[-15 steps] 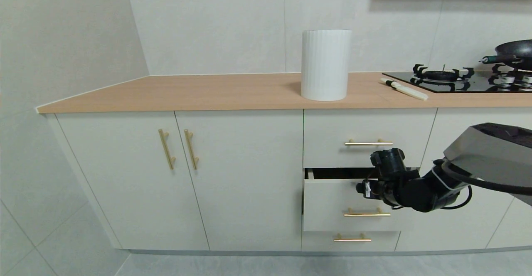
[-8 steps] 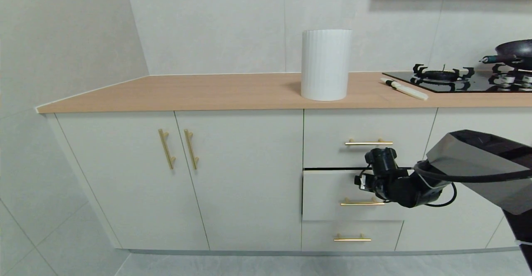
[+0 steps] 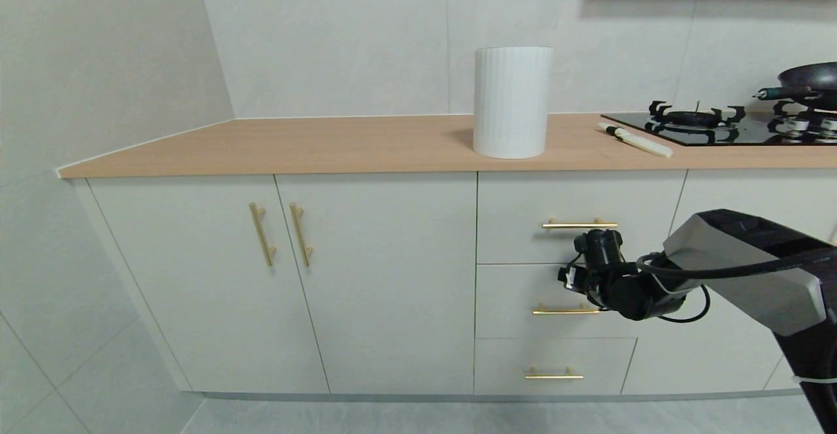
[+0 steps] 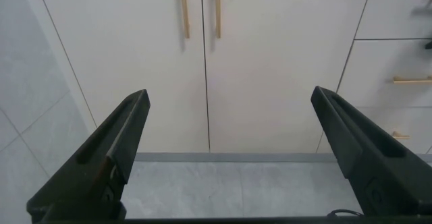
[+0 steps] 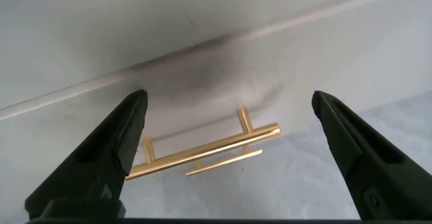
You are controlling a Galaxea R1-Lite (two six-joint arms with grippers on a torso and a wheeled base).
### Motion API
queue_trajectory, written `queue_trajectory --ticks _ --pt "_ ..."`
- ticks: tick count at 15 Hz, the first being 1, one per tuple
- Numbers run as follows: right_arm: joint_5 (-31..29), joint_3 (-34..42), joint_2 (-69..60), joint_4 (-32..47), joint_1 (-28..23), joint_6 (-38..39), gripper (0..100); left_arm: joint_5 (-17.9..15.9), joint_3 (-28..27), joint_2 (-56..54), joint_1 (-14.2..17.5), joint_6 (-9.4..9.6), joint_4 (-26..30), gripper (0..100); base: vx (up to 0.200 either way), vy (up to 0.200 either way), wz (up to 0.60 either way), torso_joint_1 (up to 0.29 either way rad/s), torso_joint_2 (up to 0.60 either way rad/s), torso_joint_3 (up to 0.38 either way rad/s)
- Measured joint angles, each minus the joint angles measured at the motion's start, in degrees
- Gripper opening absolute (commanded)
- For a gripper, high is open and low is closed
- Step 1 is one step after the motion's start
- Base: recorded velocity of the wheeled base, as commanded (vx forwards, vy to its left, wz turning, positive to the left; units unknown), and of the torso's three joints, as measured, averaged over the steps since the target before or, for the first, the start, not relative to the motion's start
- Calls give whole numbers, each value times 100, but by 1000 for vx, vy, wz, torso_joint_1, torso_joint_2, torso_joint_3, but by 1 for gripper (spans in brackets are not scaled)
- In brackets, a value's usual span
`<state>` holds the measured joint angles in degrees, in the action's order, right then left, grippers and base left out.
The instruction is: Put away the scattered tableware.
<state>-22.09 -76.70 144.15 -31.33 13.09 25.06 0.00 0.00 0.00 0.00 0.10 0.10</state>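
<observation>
Right gripper (image 3: pixel 574 282) hangs in front of the middle drawer (image 3: pixel 516 303), at twelve o'clock of its brass handle (image 3: pixel 565 310) and just beside it; whether it touches the drawer front I cannot tell; its fingers (image 5: pixel 111 156) stand wide apart with nothing between them. In the right wrist view the handle (image 5: pixel 202 153) lies beyond the gap, against the pale front; the middle drawer is pushed in, flush with the cabinet. Left gripper (image 4: pixel 229 96) is likewise spread and empty, facing the double cupboard doors (image 4: pixel 202 48) and the grey floor (image 4: pixel 223 190) below them. On the wooden counter (image 3: pixel 327 146) a white ribbed pot (image 3: pixel 512 102) stands upright; at three o'clock of it, well apart, lies a pale utensil (image 3: pixel 635 140) with a dark end, flat on the counter and just beside the black hob (image 3: pixel 719 130); a dark pan (image 3: pixel 811 78) sits on the hob at the far right.
</observation>
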Motion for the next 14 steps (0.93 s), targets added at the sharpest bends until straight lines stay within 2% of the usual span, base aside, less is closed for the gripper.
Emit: queue_trajectory --ticks 4,6,10,14 --pt "-62 -118 50 -17 -41 61 100 0 0 0 0 0 0 100 0 0 0 0 0 0" --pt "-87 91 -82 -127 -61 72 100 0 0 0 0 0 0 100 0 0 0 0 0 0" --pt "-46 1224 -1006 -107 11 50 100 0 0 0 0 0 0 100 0 0 0 0 0 0" --pt "-100 2678 -3026 -85 60 -40 100 0 0 0 0 -2 0 100 0 0 0 0 0 0"
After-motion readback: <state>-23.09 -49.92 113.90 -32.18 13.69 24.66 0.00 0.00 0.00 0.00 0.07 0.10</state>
